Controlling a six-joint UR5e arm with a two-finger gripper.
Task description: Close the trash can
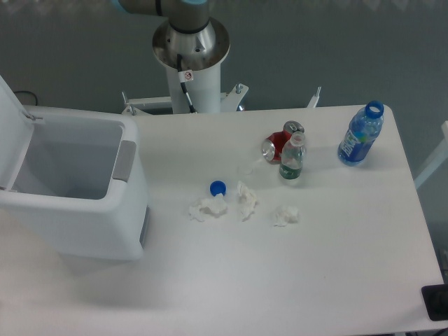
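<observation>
Looking for the gripper here and it's just not in the shot, so I can't tell whether it's wide, narrow or holding anything. All you get of the robot is the grey round base on its white pedestal (190, 52) at the far edge, plus a bit of blue-and-grey arm joint (157, 7) poking off the top of the frame.

The big boxy white plastic trash can (77, 192) sits on the left side of the white tabletop (280, 273). It's open: the flat white lid (12, 133) is tipped up and back on the far left, and you can see right down into the pale inside. The grey latch (124, 160) is on the rim facing right.

Out in the middle of the tabletop, well apart from the can, there's a small blue bottle cap (218, 187) touching a crumpled white tissue (207, 207), another tissue wad (246, 198) just to its right, and a third (285, 215) further right. Beyond those, a crushed red soda can (278, 143) lies on its side, and a small clear bottle with a green label (292, 159) stands right against it. Over by the far right corner stands a capped blue plastic bottle (361, 134).
</observation>
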